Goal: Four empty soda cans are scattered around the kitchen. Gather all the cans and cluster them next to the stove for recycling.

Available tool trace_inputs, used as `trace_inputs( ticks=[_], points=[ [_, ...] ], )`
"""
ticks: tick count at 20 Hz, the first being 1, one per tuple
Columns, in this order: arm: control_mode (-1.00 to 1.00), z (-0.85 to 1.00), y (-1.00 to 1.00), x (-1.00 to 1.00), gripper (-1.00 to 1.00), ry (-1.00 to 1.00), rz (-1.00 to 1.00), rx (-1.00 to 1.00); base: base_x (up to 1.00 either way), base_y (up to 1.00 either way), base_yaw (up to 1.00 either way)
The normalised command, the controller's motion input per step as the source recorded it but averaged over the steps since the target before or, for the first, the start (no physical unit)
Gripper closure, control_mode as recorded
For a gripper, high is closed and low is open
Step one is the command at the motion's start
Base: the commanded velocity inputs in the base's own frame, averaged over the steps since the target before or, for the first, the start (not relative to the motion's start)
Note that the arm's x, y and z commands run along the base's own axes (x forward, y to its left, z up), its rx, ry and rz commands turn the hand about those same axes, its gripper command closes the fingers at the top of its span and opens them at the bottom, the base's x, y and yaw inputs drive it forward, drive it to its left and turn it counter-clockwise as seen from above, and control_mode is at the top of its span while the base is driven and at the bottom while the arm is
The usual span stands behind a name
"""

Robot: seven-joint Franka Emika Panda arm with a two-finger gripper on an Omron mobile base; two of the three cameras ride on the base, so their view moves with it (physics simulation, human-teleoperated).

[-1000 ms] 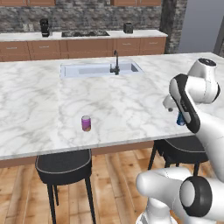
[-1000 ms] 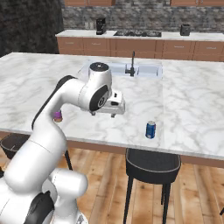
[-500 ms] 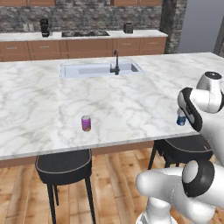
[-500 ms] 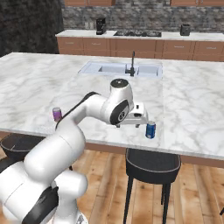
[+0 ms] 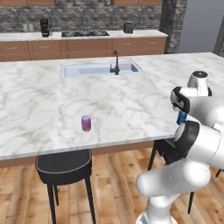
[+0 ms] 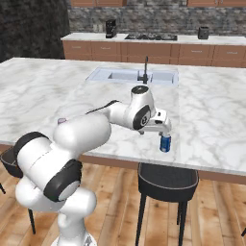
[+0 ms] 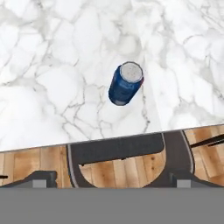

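Directly below my hand stands a blue soda can (image 7: 125, 83), upright on the white marble island counter (image 7: 52, 65), close to the counter's near edge. My gripper (image 6: 163, 128) hangs just above the can with its jaws spread wide, holding nothing. From the right base camera the can (image 6: 165, 142) sits at centre right, above a black stool (image 6: 167, 178). From the left base camera it (image 5: 180, 117) peeks out at the right edge, mostly behind my arm. A purple-pink soda can (image 5: 86, 123) stands well apart, left of centre, on the same counter. The sink (image 5: 99, 69) lies further back, and the stove (image 5: 85, 33) sits on the far wall counter at the upper left.
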Motion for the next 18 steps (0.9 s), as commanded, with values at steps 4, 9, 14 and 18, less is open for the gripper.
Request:
trace_inputs(
  ticks=[4,9,14,18],
  points=[
    [-1.00,-0.23,-0.30,0.59,-1.00,0.14,-0.14,0.05,0.00,0.00,0.00],
    [-1.00,-0.28,-0.23,0.30,-1.00,0.10,-0.17,0.14,0.00,0.00,0.00],
    [-1.00,-0.27,-0.30,0.25,-1.00,0.04,-0.09,0.16,0.00,0.00,0.00],
    [-1.00,-0.34,-0.15,0.42,-1.00,0.00,0.00,0.08,0.00,0.00,0.00]
  ],
)
